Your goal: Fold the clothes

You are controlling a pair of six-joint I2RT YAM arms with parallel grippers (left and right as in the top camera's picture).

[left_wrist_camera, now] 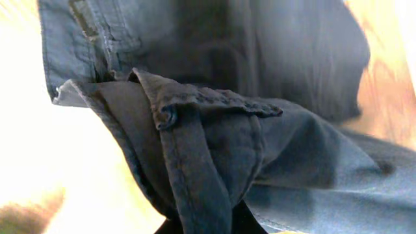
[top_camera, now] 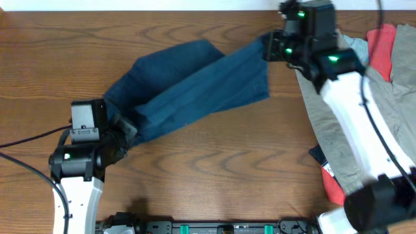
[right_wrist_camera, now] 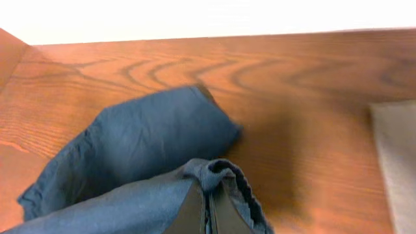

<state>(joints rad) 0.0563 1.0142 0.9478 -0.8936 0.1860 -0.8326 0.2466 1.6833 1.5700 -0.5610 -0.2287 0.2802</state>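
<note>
A pair of dark blue jeans (top_camera: 195, 81) lies stretched across the wooden table, partly folded lengthwise. My left gripper (top_camera: 120, 127) is shut on the waistband end; the left wrist view shows the belt loop and seam (left_wrist_camera: 195, 162) bunched in the jaws. My right gripper (top_camera: 270, 47) is shut on the hem of a leg at the far right end, and in the right wrist view the fingers (right_wrist_camera: 209, 208) pinch the rolled hem (right_wrist_camera: 221, 172) above the table.
A pile of other clothes lies at the right edge: a grey garment (top_camera: 338, 123) and a red one (top_camera: 383, 45). Bare wooden table (top_camera: 214, 169) spreads in front of the jeans.
</note>
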